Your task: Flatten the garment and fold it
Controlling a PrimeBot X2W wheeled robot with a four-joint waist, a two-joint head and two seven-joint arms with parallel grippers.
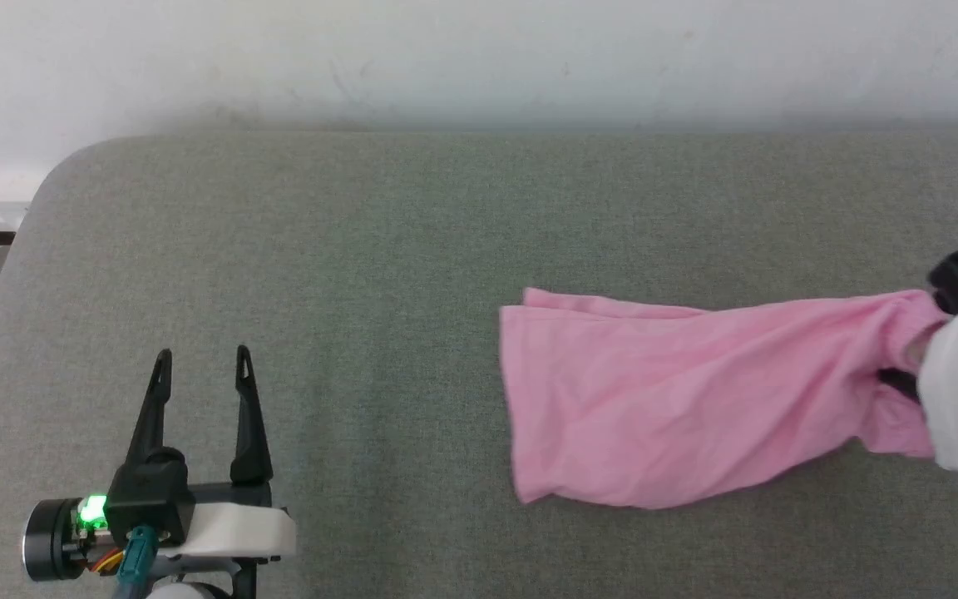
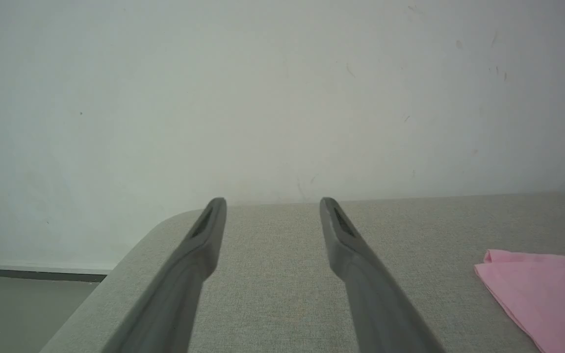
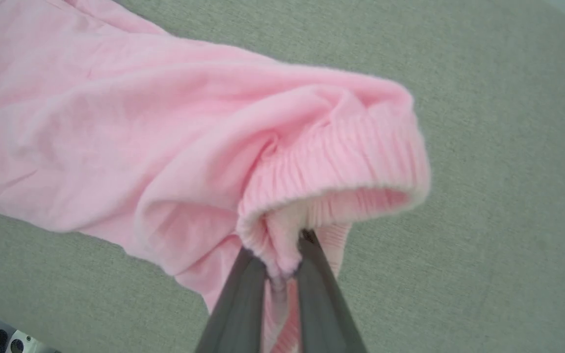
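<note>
Pink shorts (image 1: 678,408) stretched on grey cloth surface (image 1: 362,249), from centre out to 3 o'clock, ribbed waistband (image 3: 341,157) clamped in right gripper (image 3: 280,250). Left gripper (image 1: 203,353) at 8 o'clock, 2 fingers (image 1: 248,424) spread wide, holding nothing, well apart from shorts.

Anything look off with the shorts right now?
The garment is bunched, not flat: its ribbed waistband is gathered and pinched in the shut right hand, folds trailing across the grey surface. Left hand sits open, apart from it. No damage visible.
</note>
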